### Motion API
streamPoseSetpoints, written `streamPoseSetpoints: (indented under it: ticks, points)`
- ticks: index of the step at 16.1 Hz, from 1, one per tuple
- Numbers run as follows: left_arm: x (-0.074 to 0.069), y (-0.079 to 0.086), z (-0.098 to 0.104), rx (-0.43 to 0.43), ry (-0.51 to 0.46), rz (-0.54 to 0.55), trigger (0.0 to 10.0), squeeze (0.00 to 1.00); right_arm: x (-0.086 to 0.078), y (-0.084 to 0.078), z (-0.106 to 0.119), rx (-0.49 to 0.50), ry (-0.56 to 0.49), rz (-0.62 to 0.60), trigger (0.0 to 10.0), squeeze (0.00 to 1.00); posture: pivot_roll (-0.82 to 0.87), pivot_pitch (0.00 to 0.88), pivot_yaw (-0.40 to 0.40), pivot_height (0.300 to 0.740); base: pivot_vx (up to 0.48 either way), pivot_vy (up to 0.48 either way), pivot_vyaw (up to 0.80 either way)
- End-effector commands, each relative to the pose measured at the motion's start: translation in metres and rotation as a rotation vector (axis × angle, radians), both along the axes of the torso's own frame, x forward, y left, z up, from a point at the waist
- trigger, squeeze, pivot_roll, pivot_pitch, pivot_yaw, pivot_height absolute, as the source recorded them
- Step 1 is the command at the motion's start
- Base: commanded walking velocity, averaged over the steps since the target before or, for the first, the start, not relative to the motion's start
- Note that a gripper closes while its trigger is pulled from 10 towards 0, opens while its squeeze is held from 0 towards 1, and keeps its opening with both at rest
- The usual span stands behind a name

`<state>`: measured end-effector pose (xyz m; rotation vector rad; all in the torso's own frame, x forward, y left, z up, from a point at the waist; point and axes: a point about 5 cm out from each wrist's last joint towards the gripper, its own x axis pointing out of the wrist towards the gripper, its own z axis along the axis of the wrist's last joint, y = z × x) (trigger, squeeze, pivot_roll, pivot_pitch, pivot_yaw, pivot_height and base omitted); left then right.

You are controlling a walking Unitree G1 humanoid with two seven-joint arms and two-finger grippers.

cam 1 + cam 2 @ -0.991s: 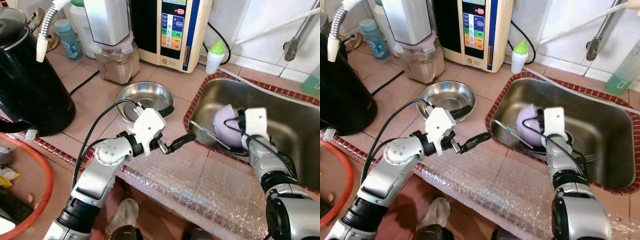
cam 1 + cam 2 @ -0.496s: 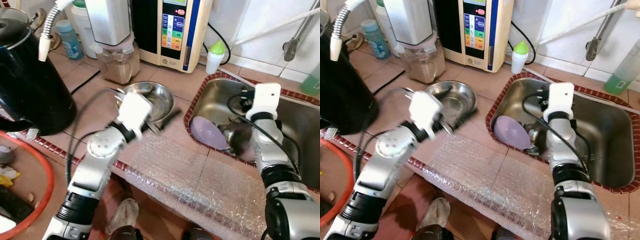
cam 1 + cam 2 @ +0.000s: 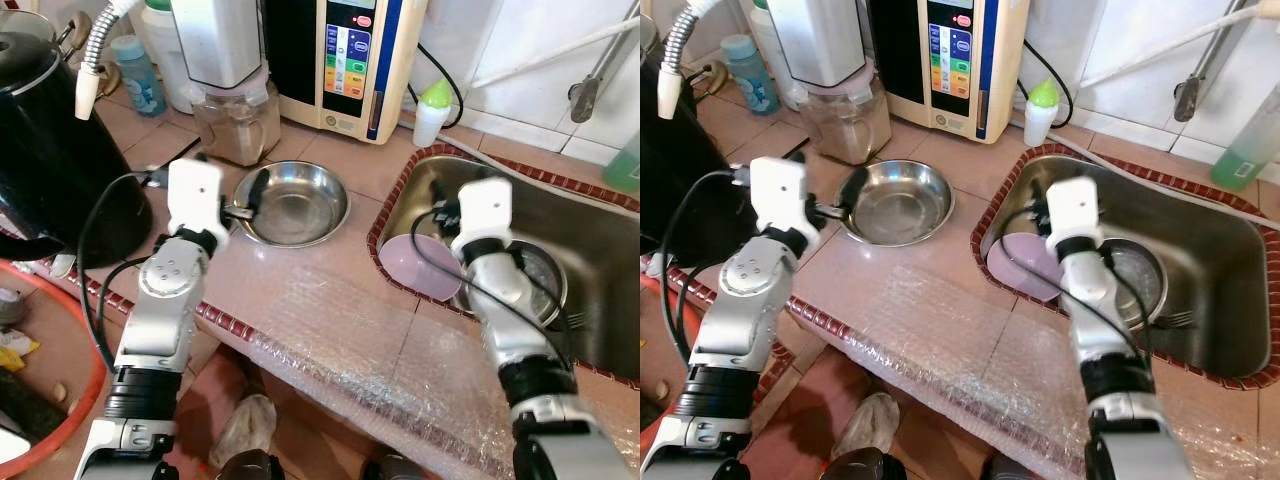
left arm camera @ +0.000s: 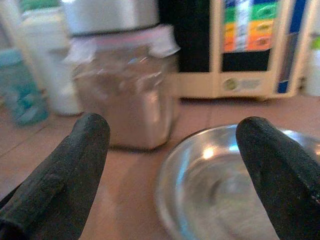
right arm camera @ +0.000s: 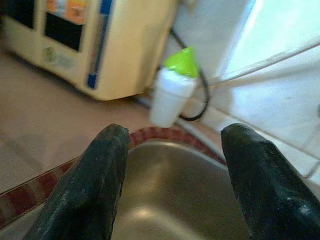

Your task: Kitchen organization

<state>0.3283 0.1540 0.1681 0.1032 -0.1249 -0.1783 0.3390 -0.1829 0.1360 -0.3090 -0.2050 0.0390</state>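
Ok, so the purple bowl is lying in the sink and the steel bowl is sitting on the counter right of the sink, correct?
Not quite. The purple bowl does lie in the sink, but the steel bowl sits on the counter left of the sink, not right of it. The left eye view shows it there, with the left pincer open at its rim.

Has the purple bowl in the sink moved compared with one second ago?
Yes. The purple bowl now lies against the sink wall nearest the steel bowl; a second ago it sat nearer the sink's middle, by the right hand.
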Motion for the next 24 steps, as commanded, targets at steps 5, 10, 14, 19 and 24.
streamPoseSetpoints:
  ticks: [5, 10, 14, 19, 24]
  points:
    - [0.012, 0.011, -0.018, -0.058, 0.179, 0.092, 10.0, 0.0, -0.01, 0.026, 0.005, -0.025, -0.033, 0.15, 10.0, 0.0, 0.01, 0.046, 0.017, 0.74, 0.0, 0.0, 0.0]
    - [0.016, -0.006, -0.03, -0.23, 0.345, -0.019, 0.0, 0.0, -0.016, 0.033, 0.002, -0.065, -0.011, 0.197, 10.0, 0.0, 0.01, 0.047, 0.017, 0.74, 0.0, 0.0, 0.0]
    - [0.016, -0.014, -0.03, -0.281, 0.382, -0.072, 0.0, 0.0, -0.016, 0.038, 0.0, -0.066, 0.004, 0.227, 10.0, 0.0, 0.01, 0.044, 0.021, 0.74, 0.0, 0.0, 0.0]
    - [0.018, -0.018, -0.032, -0.338, 0.439, -0.097, 0.0, 0.0, -0.019, 0.042, -0.003, -0.087, 0.02, 0.252, 10.0, 0.0, 0.01, 0.041, 0.028, 0.74, 0.0, 0.0, 0.0]
    - [0.009, -0.022, -0.043, -0.382, 0.537, -0.178, 0.0, 0.0, -0.019, 0.044, -0.004, -0.119, 0.026, 0.269, 10.0, 0.0, 0.0, 0.045, 0.023, 0.74, 0.0, 0.0, 0.0]
